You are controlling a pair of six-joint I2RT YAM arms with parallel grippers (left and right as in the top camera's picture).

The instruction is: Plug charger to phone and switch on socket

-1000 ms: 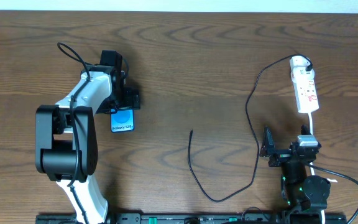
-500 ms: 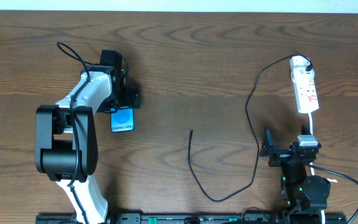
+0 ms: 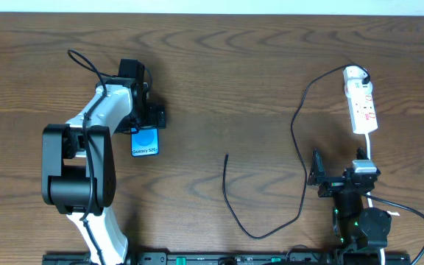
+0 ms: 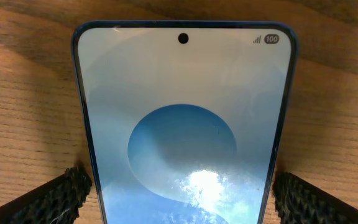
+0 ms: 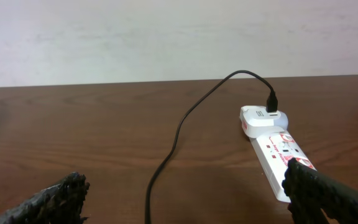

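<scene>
Right, your L gripper is spread wide over the far end of the phone, one finger just beside each long edge (can't tell if they touch). The phone lies screen-up on the table. Your R gripper is wide open too, w/ nothing between the fingers, near the socket. The charger runs from its adapter at the socket's far end, and its tip lies loose mid-table, well apart from the phone.
</scene>
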